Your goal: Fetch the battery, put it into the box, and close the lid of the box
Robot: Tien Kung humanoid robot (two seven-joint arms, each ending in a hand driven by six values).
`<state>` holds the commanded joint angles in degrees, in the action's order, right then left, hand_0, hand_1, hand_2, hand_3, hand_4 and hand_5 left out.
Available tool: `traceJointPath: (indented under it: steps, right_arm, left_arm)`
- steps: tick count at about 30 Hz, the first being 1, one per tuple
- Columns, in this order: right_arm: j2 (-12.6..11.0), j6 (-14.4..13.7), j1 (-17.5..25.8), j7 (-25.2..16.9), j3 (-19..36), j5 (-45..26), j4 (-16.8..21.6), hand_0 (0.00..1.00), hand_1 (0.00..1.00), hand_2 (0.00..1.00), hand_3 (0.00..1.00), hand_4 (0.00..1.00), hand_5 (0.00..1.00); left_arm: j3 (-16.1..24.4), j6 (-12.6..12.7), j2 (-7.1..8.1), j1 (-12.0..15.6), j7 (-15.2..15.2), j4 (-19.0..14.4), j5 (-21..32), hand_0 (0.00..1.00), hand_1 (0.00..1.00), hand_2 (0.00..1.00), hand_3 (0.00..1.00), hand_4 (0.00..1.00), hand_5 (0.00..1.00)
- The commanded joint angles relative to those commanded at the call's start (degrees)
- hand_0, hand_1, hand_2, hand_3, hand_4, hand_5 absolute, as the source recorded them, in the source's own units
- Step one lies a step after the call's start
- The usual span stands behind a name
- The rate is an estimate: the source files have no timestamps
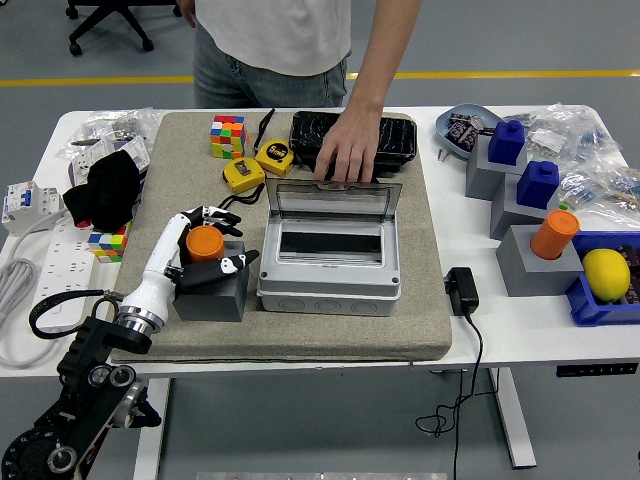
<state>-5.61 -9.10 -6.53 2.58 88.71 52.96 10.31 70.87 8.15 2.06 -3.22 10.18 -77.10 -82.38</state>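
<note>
- The left hand (205, 250) is seen at the lower left of the frame, its fingers curled around the orange battery (206, 242), thumb on the near side and the other fingers on the far side.
- The battery is a short cylinder, stood upright with its long axis vertical and its flat top facing up.
- It is seated on a grey block (213, 293), on the left part of a grey mat (420, 250).
- The grey box (330, 265) is placed just to the right of the block, its clear lid (333, 200) raised towards the top of the frame.
- A person's hand (347, 150) is laid on the black case (390, 135) just behind the lid's far edge, at upper centre.
- Two yellow tape measures (258, 165) and a colour cube (227, 135) are seen at the mat's upper left.
</note>
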Motion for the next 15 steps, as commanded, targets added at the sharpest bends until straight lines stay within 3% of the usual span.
traceJointPath:
  steps: [3, 4, 9, 10, 15]
  right_arm:
    - [0.0, 0.0, 0.0, 0.0, 0.1, 0.1, 0.0, 0.974, 0.781, 0.746, 0.793, 0.998, 0.998]
    - [0.0, 0.0, 0.0, 0.0, 0.1, 0.1, 0.0, 0.973, 0.781, 0.745, 0.793, 0.998, 0.998]
    - [0.0, 0.0, 0.0, 0.0, 0.1, 0.1, 0.0, 0.973, 0.781, 0.745, 0.793, 0.998, 0.998]
    - [0.0, 0.0, 0.0, 0.0, 0.1, 0.1, 0.0, 0.973, 0.781, 0.745, 0.793, 0.998, 0.998]
    - [0.0, 0.0, 0.0, 0.0, 0.2, 0.1, 0.0, 0.973, 0.782, 0.746, 0.793, 0.998, 0.998]
  left_arm:
    - [-0.1, 0.1, -0.02, 0.0, 0.2, 0.1, 0.4, 0.633, 0.683, 0.470, 0.493, 0.929, 0.002]
    - [-0.2, 0.1, -0.04, 0.0, 0.2, 0.1, 0.6, 0.504, 0.596, 0.455, 0.487, 0.924, 0.002]
    - [-0.4, 0.4, -0.09, 0.0, 0.3, 0.3, 0.9, 0.504, 0.596, 0.455, 0.487, 0.924, 0.002]
    - [-0.4, 0.4, -0.09, 0.0, 0.3, 0.3, 0.9, 0.353, 0.473, 0.392, 0.415, 0.921, 0.002]
    - [-0.6, 0.5, -0.05, -0.1, 0.4, 0.4, 1.5, 0.353, 0.473, 0.392, 0.415, 0.921, 0.002]
